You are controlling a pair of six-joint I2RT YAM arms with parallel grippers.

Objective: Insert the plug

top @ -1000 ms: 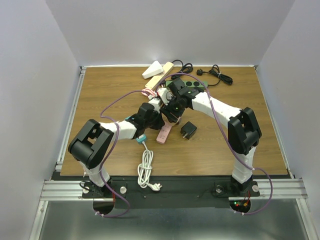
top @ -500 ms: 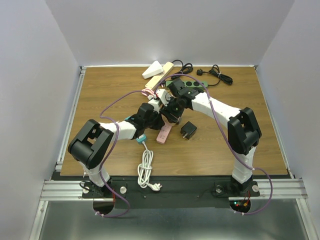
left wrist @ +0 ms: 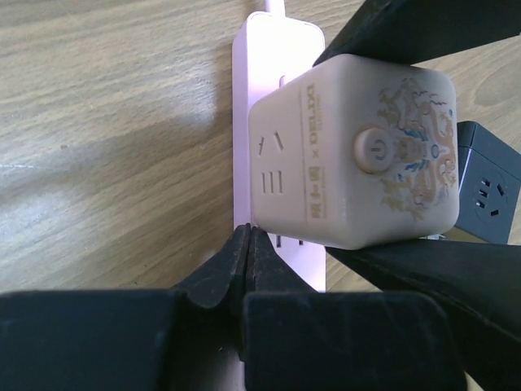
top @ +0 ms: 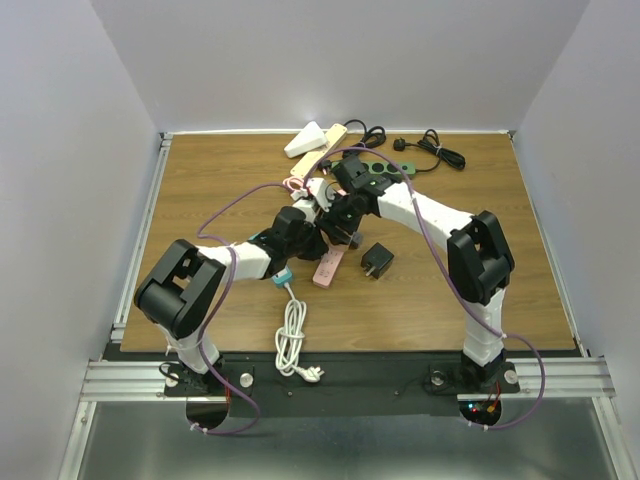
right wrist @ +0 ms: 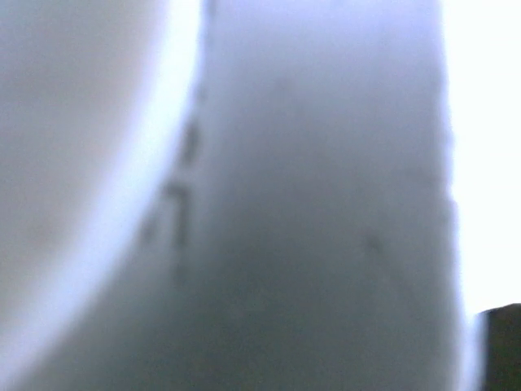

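A beige cube plug (left wrist: pixel 354 155) with a round button and a drawn pattern is held between the black fingers (left wrist: pixel 423 28) of my right gripper (top: pixel 346 222). It sits right over the pink power strip (left wrist: pixel 260 81), which lies on the wooden table and also shows in the top view (top: pixel 328 268). I cannot tell whether its prongs touch the strip. My left gripper (left wrist: pixel 247 238) is shut and empty, its tips at the strip's left edge. The right wrist view is filled by a blurred pale surface (right wrist: pixel 309 212).
A black cube adapter (top: pixel 376 261) lies just right of the pink strip and shows in the left wrist view (left wrist: pixel 488 191). A coiled white cable (top: pixel 291 340) lies near the front edge. A beige strip (top: pixel 320 152), a green strip (top: pixel 388 170) and a black cable (top: pixel 432 150) lie at the back.
My right arm has shifted slightly left, carrying the cube plug a little closer over the pink strip. My left arm has barely moved.
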